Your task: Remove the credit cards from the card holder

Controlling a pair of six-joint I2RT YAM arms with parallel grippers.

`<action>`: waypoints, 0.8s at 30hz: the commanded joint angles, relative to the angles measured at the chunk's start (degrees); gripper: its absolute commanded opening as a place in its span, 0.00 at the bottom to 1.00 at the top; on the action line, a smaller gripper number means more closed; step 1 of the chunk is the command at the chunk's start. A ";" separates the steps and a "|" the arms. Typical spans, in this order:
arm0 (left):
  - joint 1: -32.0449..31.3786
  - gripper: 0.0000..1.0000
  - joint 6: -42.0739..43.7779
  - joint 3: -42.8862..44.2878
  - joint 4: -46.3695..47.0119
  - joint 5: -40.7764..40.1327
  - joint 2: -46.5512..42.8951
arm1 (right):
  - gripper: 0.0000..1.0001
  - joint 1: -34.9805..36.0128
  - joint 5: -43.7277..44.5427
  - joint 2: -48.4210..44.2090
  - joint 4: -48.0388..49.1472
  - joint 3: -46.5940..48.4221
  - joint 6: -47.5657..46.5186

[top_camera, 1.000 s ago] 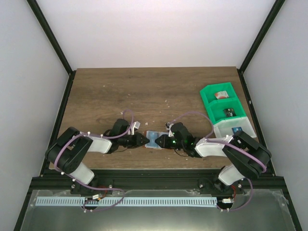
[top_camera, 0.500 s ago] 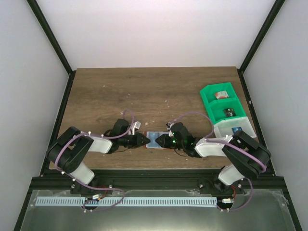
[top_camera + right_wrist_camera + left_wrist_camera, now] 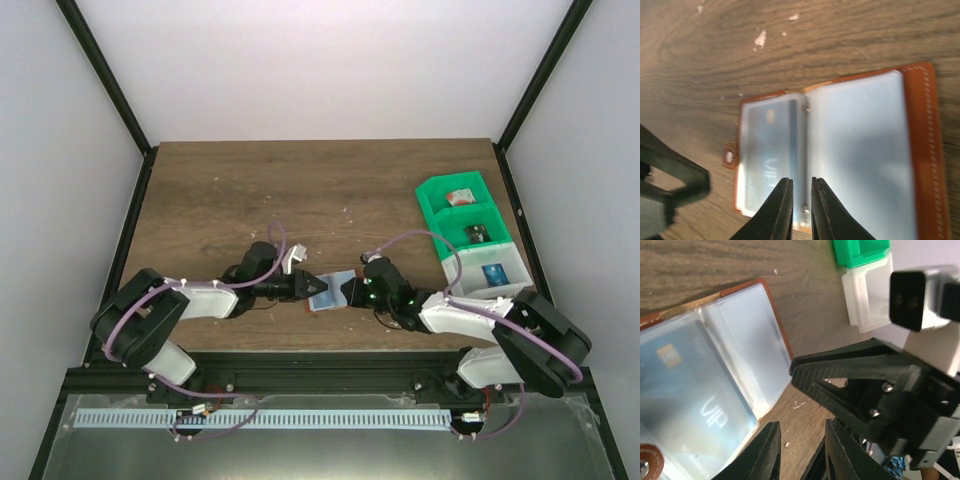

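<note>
The card holder [image 3: 328, 298] lies open near the table's front edge, reddish-brown outside with pale blue-grey inner faces. It also shows in the left wrist view [image 3: 740, 345] and the right wrist view [image 3: 860, 150]. A blue credit card marked VIP [image 3: 690, 405] sits in one sleeve, and it also shows in the right wrist view [image 3: 767, 155]. My left gripper [image 3: 305, 286] is open and empty at the holder's edge [image 3: 802, 426]. My right gripper [image 3: 350, 291] hovers over the holder's centre fold [image 3: 801, 181], jaws a narrow gap apart, nothing seen between them.
Two green bins [image 3: 455, 195] and a white bin [image 3: 490, 272] stand at the right, each with a card inside. The white bin [image 3: 867, 295] is close behind my right gripper [image 3: 865, 385] in the left wrist view. The front table edge is just below the holder.
Both grippers have shifted: the left has reached further right, the right now sits over the holder, and its arm has swung outward. The holder has moved slightly right.
</note>
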 commanded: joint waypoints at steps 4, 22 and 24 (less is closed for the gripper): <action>-0.37 0.37 0.81 2.50 -3.63 -3.02 0.28 | 0.13 -0.99 4.54 -0.47 -6.55 0.61 -4.17; 1.39 0.58 -2.62 -0.89 3.11 -3.74 5.26 | 0.11 -0.66 -8.67 10.93 0.92 6.76 -5.21; 1.79 0.58 -2.68 -1.26 3.40 -3.60 5.38 | 0.10 -0.53 -9.10 12.69 0.68 6.88 -4.99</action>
